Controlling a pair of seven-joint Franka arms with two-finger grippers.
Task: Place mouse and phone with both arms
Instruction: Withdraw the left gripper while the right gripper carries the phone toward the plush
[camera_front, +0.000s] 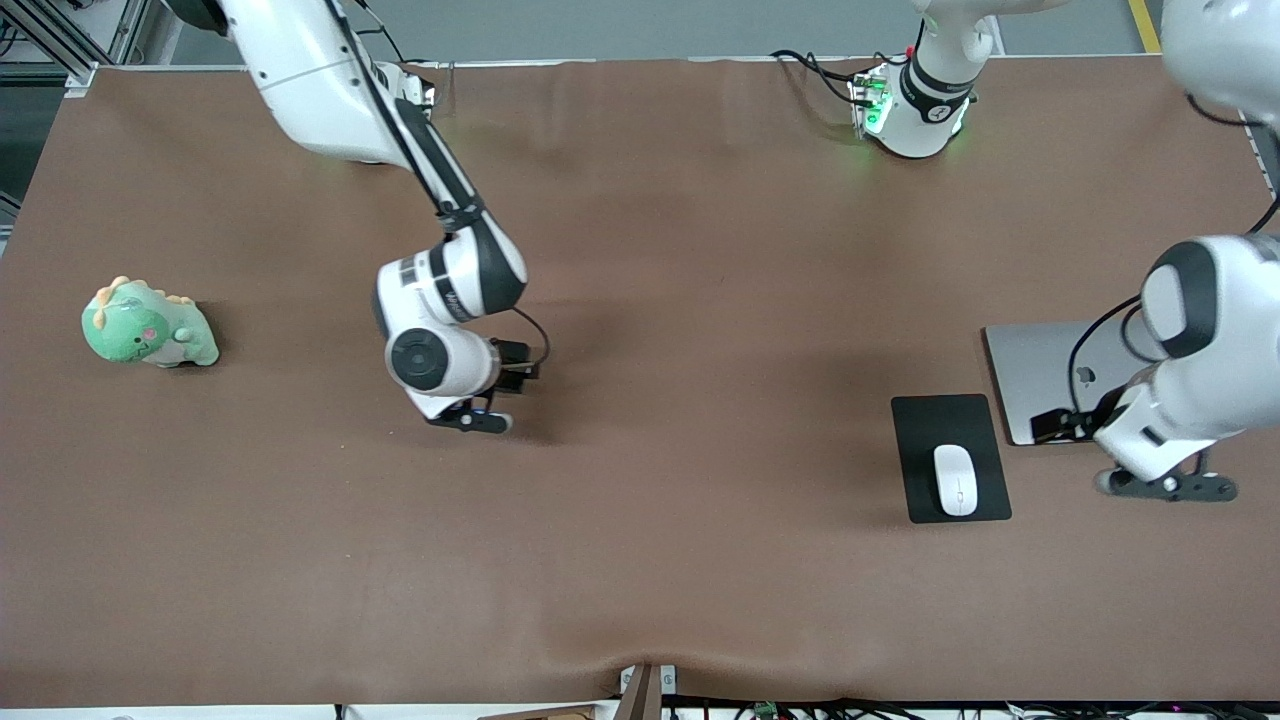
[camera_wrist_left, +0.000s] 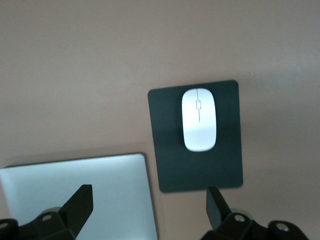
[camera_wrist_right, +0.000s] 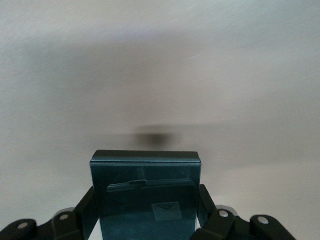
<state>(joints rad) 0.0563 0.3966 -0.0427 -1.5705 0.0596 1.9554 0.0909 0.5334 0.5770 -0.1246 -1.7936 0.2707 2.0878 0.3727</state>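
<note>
Your left gripper (camera_wrist_left: 150, 210) is hanging spread and empty just beside the pad (camera_front: 950, 457), where the glossy mouse (camera_front: 955, 480) is lying. Your right gripper (camera_front: 487, 415) is pinching the phone (camera_wrist_right: 146, 195) by its long edges over bare table (camera_front: 640, 560); that slab is looking stiff and slippery, so keep squeezing the edges.

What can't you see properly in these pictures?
- Phone: in the right wrist view its lower part is cut off by the picture's edge; in the front view the right arm hides it.
- Right gripper: in the front view the wrist covers part of its fingers.
- Silver laptop: the left arm covers part of it in the front view.
- Left gripper: only its fingers' tips show in the left wrist view.
</note>
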